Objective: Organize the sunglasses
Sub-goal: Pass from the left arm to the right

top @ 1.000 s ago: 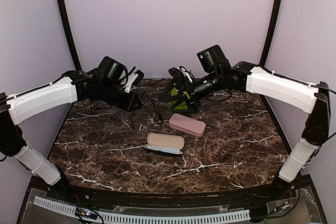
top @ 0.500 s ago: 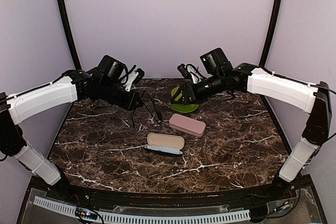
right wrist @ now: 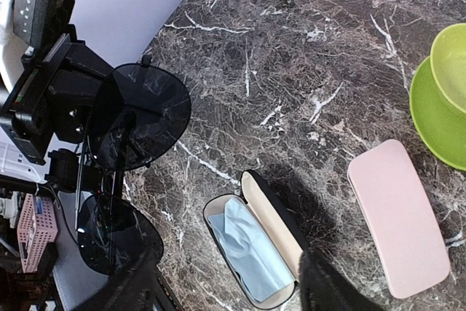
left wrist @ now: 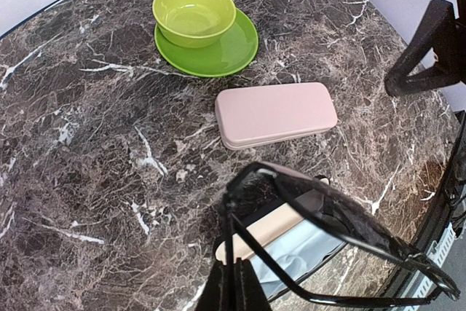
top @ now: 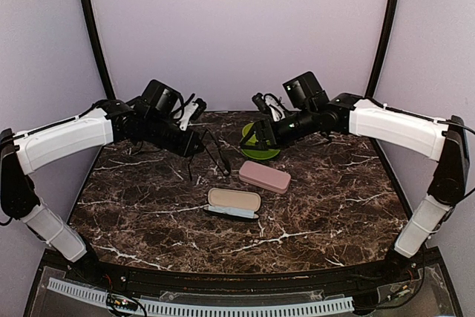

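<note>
Sunglasses sit pinched in the left jaws; right jaws are open.

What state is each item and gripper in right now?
black sunglasses: gripped by left gripper, off the table
black case: open, blue cloth inside, no glasses
pink case: closed, lying flat
green bowl: upright, empty, on green plate
right gripper: open, empty
</note>
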### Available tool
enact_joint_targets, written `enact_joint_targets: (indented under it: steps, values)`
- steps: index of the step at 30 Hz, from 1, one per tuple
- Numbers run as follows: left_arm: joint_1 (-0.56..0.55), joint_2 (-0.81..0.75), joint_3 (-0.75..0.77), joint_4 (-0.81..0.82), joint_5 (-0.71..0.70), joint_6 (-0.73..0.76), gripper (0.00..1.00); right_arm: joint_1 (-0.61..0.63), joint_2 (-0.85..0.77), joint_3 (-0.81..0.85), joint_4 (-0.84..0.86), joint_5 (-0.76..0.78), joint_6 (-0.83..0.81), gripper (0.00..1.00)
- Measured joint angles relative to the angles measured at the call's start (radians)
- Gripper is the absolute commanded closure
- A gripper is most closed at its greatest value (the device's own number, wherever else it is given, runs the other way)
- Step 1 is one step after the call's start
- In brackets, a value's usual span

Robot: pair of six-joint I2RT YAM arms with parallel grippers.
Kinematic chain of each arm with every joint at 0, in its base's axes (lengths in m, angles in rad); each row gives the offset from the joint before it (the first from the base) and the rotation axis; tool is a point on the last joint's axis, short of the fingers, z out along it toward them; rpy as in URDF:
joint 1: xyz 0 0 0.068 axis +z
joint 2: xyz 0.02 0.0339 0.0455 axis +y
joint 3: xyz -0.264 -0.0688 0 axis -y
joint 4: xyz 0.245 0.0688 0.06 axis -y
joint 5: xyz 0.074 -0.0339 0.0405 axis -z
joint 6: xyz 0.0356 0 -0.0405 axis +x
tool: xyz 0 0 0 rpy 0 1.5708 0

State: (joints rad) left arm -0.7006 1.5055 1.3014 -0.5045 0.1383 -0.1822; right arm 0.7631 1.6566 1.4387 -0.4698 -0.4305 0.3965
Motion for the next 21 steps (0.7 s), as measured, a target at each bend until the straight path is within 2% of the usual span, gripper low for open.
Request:
enact_joint_targets:
  steps: [4,14,21]
  values:
    - [0.0,0.0,0.0,0.011,0.0,0.006,1.0,0.0,-0.012,-0.013,0.023,-0.01,0.0,0.0]
    - [0.0,0.0,0.0,0.026,-0.001,0.018,1.0,0.003,-0.017,-0.105,0.227,-0.193,0.123,0.0]
    - [-0.013,0.004,0.004,0.023,-0.002,0.022,1.0,0.032,-0.003,-0.115,0.332,-0.253,0.2,0.02]
